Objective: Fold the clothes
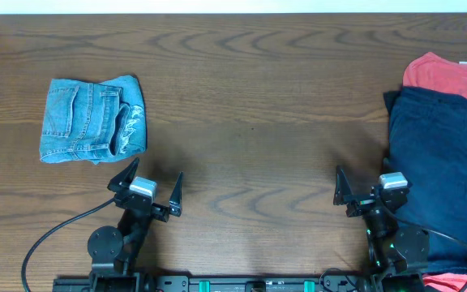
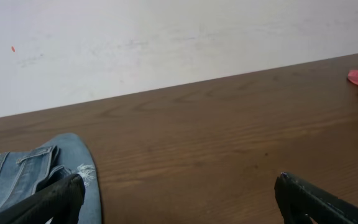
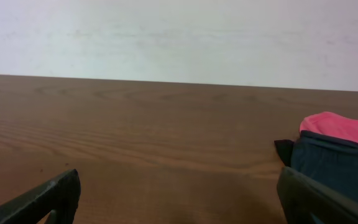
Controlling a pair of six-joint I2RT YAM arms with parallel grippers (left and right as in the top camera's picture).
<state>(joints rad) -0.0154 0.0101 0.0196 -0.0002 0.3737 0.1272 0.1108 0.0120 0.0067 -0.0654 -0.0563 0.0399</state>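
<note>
The light blue denim jeans (image 1: pixel 92 120) lie folded into a compact bundle at the left of the table, back pocket up and frayed hem at the right edge. They also show at the lower left of the left wrist view (image 2: pixel 36 177). My left gripper (image 1: pixel 149 187) is open and empty, just below and right of the jeans (image 2: pixel 179 199). My right gripper (image 1: pixel 369 191) is open and empty near the front right (image 3: pixel 179 199), beside a pile of other garments.
A dark navy garment (image 1: pixel 440 162) lies spread at the right edge, on top of a red garment (image 1: pixel 448 71) at the back right; both show in the right wrist view (image 3: pixel 337 158). Brown wooden table (image 1: pixel 258 105) spans the view. A white wall stands behind.
</note>
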